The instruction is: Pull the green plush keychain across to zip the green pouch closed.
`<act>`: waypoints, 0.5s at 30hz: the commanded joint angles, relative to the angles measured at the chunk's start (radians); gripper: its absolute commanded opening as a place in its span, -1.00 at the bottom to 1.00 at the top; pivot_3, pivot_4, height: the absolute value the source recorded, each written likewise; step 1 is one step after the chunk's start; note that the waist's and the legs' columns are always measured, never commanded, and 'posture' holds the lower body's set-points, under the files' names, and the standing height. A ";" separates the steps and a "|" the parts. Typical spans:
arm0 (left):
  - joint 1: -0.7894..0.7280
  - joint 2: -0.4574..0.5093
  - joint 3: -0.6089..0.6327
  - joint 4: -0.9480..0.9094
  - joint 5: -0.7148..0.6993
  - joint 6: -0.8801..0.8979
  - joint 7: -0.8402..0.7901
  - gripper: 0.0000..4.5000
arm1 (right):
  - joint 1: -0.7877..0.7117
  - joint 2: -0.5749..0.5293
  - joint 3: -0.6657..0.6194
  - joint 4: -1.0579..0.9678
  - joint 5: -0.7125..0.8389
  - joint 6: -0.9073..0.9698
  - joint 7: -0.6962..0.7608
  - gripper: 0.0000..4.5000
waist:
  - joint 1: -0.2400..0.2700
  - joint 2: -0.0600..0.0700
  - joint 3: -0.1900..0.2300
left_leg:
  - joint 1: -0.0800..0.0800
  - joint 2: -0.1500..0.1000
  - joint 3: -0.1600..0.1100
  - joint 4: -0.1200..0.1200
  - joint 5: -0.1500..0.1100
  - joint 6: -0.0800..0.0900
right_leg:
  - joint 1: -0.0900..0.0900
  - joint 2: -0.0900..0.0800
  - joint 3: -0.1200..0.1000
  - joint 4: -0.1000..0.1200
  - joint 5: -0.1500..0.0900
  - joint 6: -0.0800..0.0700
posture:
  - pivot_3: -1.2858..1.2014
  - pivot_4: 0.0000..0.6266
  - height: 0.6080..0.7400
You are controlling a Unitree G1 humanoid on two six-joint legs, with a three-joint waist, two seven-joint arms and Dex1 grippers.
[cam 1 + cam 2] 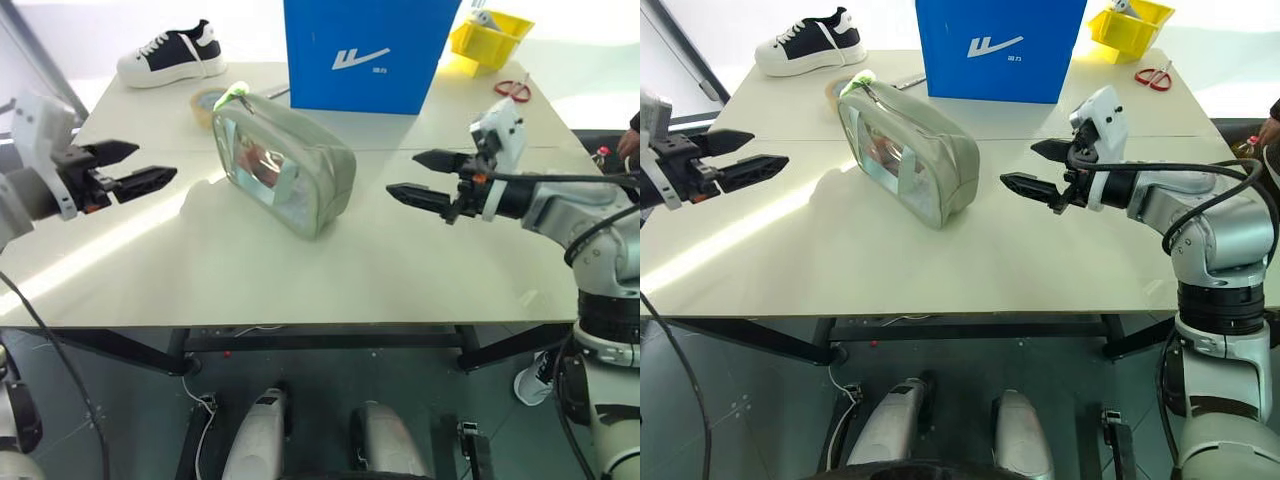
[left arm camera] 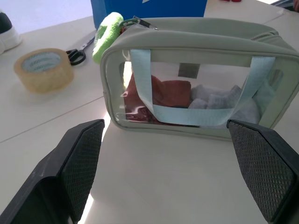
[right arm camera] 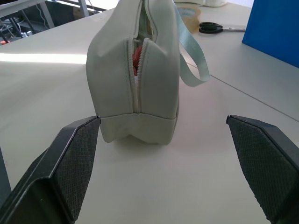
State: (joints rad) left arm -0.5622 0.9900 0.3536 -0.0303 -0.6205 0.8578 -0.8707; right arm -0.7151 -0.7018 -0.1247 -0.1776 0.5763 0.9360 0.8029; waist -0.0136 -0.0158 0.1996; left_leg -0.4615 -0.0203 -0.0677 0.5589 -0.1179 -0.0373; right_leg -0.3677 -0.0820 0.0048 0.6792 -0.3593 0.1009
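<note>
The green pouch [image 1: 290, 170] lies on the white table [image 1: 300, 270], its clear side window [image 2: 187, 98] showing red and white contents. Its zipper [image 3: 138, 70] gapes open at the end facing my right gripper. The green plush keychain [image 1: 232, 97] sits at the pouch's far left top corner, also clear in the left wrist view [image 2: 107, 30]. My left gripper [image 1: 152, 163] hovers open to the left of the pouch, pointing at it. My right gripper [image 1: 405, 174] hovers open to the right of the pouch. Neither touches it.
A tall blue box [image 1: 365, 50] stands right behind the pouch. A beige tape roll [image 1: 207, 103] and black scissors [image 2: 74, 55] lie near the keychain. A black-and-white shoe [image 1: 172, 55] is at the back left, a yellow bin [image 1: 490, 35] and red scissors [image 1: 513, 88] at the back right.
</note>
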 commanded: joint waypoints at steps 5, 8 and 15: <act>-0.003 0.001 0.002 -0.018 0.008 -0.031 0.020 0.99 | -0.054 0.031 0.006 -0.024 0.027 -0.009 -0.020 1.00 | -0.005 0.000 0.000 | 0.000 0.000 0.001 -0.001 0.000 0.000 | -0.002 0.002 0.000 0.003 0.000 0.000 | 0.03 -0.52 1.00; -0.002 0.003 -0.005 -0.014 0.017 -0.049 0.019 0.99 | -0.068 0.045 0.021 -0.034 0.030 -0.008 -0.028 1.00 | -0.005 0.000 0.000 | 0.000 0.000 0.004 0.000 0.000 0.000 | -0.002 0.003 0.000 0.003 0.000 0.000 | 0.03 -0.52 1.00; 0.013 0.013 -0.019 -0.136 -0.079 0.021 -0.047 0.99 | -0.100 0.185 0.140 -0.096 0.005 -0.029 -0.094 1.00 | -0.008 -0.001 0.000 | 0.000 0.001 0.004 0.001 0.000 0.000 | -0.002 0.003 0.000 0.005 0.000 0.000 | 0.03 -0.52 1.00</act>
State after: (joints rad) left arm -0.5474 0.9808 0.3273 -0.1038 -0.6588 0.8661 -0.8850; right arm -0.7923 -0.5402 -0.0143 -0.2410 0.5929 0.9330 0.7360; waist -0.0216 -0.0163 0.1993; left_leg -0.4614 -0.0196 -0.0633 0.5599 -0.1175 -0.0370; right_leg -0.3695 -0.0787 0.0054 0.6842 -0.3590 0.1013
